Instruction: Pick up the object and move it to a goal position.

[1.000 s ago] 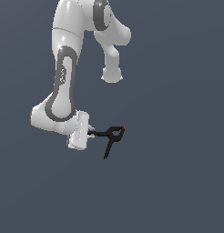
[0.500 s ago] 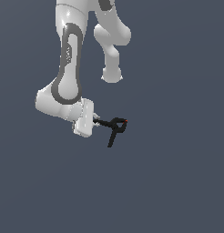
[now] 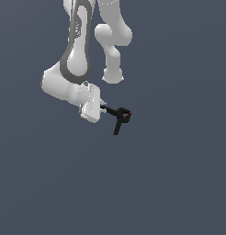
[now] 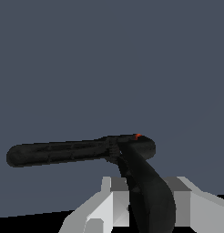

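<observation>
Black spring clamp [image 3: 120, 117] pinched by one handle in end effector [image 3: 105, 109]; off-centre hold, risk: pivots or slips loose in transit.

The white jointed robot arm [image 3: 78, 59] descends from the top of the exterior view and bends toward the exterior view's left. The hand [image 3: 107, 110] sits at its lower end and points toward the exterior view's right. The small black spring clamp with two thin handles [image 3: 121, 115] lies directly at the exterior view's right of the hand, touching its fingertips. One handle runs back into the hand; the other hangs downward below the looped head. In the wrist view, the clamp [image 4: 109, 152] stands in front of the hand [image 4: 132, 205], one handle extending sideways, the other reaching back between the fingers [image 4: 93, 211].
</observation>
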`<state>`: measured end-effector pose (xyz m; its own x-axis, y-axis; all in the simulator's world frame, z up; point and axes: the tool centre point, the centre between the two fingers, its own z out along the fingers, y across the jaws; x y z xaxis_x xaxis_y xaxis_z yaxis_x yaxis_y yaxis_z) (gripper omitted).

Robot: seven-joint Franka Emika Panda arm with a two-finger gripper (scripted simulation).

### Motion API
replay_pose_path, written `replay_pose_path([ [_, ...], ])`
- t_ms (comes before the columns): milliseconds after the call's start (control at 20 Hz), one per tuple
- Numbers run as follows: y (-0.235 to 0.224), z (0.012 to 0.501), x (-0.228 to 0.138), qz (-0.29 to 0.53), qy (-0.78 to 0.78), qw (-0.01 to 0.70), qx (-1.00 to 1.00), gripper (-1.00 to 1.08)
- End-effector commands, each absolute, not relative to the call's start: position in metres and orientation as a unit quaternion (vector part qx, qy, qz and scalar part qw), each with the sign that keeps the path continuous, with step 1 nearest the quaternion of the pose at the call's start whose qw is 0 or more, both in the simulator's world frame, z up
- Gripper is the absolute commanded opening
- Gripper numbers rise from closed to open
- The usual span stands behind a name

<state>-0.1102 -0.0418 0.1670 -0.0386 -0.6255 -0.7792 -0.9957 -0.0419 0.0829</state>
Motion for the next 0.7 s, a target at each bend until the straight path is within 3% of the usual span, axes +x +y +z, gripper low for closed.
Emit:
replay_pose_path([
  [0, -0.034, 0.181, -0.121, 0.338, 0.636, 0.274, -0.638, -1.0],
  [650, -0.014, 0.221, -0.149, 0.338, 0.636, 0.274, -0.638, -1.0],
])
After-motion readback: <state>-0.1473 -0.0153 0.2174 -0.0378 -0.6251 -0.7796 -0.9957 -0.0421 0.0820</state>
